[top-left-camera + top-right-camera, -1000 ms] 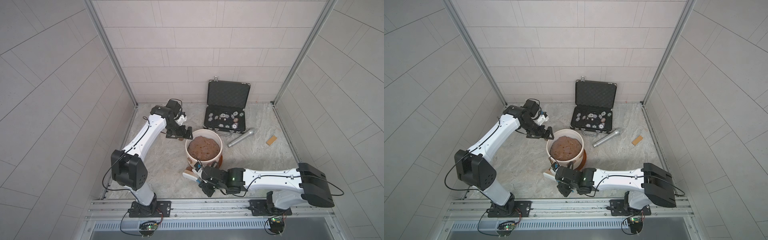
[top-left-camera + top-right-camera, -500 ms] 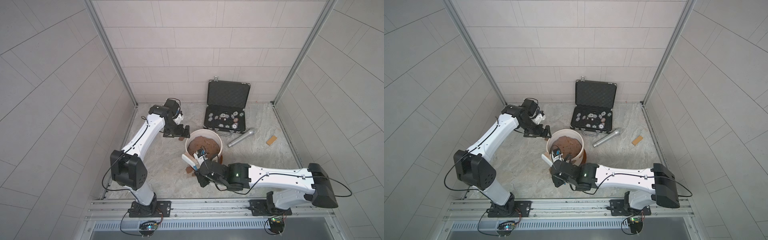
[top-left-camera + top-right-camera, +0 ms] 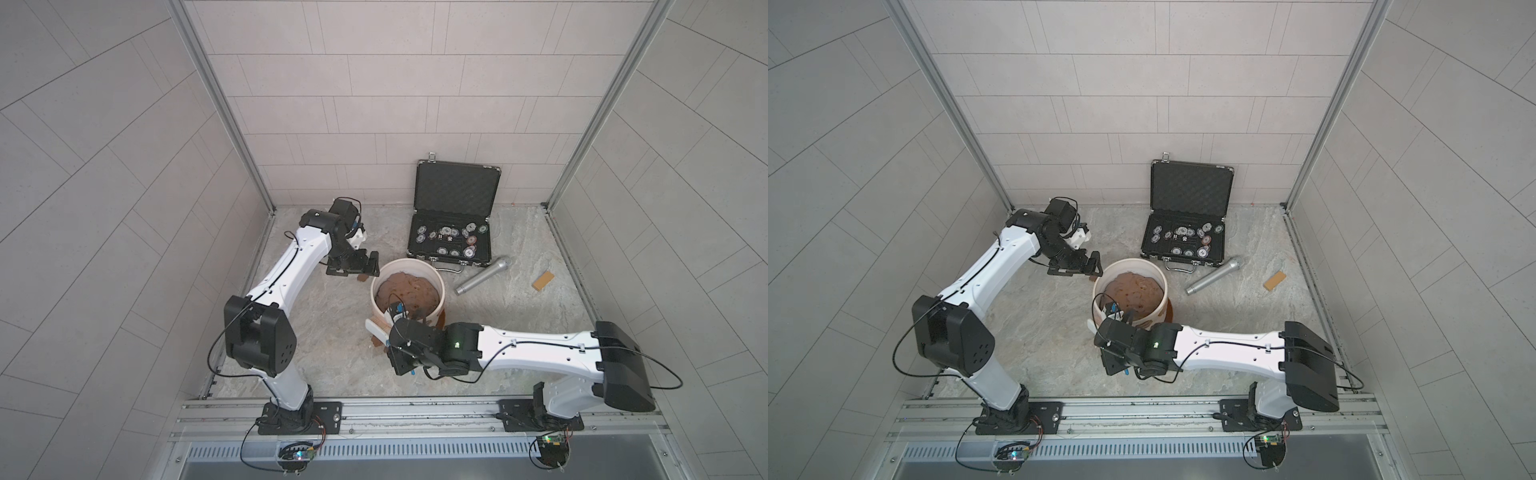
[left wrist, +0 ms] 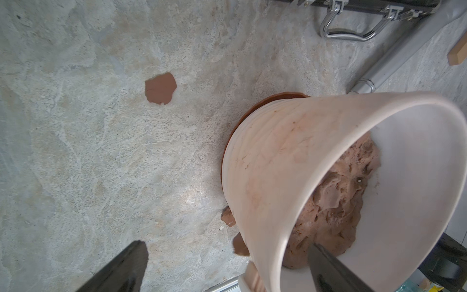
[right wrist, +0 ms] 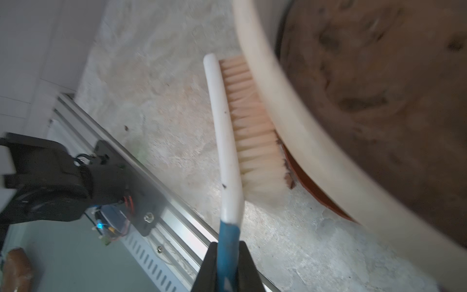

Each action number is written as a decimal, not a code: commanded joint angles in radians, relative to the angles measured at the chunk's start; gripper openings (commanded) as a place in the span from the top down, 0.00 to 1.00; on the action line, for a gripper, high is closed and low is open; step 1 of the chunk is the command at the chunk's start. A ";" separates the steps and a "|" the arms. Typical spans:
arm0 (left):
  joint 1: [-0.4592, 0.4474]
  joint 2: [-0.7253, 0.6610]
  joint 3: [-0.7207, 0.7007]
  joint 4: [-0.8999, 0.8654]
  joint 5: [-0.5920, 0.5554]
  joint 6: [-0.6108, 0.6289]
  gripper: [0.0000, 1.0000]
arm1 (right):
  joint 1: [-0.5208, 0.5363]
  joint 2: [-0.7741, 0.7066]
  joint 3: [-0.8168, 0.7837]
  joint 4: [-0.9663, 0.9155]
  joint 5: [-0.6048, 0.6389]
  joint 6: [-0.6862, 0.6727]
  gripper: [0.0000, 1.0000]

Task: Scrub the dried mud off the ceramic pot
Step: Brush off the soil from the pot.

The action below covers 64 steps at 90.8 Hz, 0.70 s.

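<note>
Since bristles must bite, brush: blue-handled white scrub brush (image 5: 227, 141) flat against cream ceramic pot (image 5: 300, 131).
Right gripper (image 5: 227, 252): pinching handle.
Left gripper (image 3: 353, 269): spread beside rim, likely for steadying.

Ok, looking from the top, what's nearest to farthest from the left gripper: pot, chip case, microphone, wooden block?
From the left gripper, in a top view:
1. ceramic pot, right beside it.
2. chip case, by the back wall.
3. microphone, beyond the pot.
4. wooden block, near the far side wall.
</note>
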 commanded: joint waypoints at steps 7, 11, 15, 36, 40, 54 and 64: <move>0.001 0.031 0.038 -0.030 0.034 -0.002 0.00 | 0.053 0.082 0.067 -0.079 -0.145 -0.127 1.00; 0.004 0.030 0.039 -0.031 0.042 0.002 0.00 | 0.075 0.060 0.078 -0.060 -0.151 -0.163 1.00; 0.002 0.027 0.037 -0.032 0.045 0.003 0.00 | 0.083 0.027 0.076 -0.039 -0.156 -0.184 1.00; 0.001 -0.029 -0.034 0.000 0.061 -0.002 0.12 | 0.063 -0.264 -0.024 0.023 -0.031 -0.223 1.00; 0.000 -0.040 -0.050 0.006 0.064 -0.004 0.14 | 0.056 -0.325 -0.041 0.025 -0.003 -0.232 1.00; -0.002 -0.115 -0.113 0.049 0.040 -0.035 0.22 | 0.033 -0.532 -0.095 0.006 0.083 -0.285 1.00; -0.019 -0.186 -0.205 0.106 0.032 -0.059 0.23 | -0.012 -0.663 -0.125 -0.018 0.140 -0.293 1.00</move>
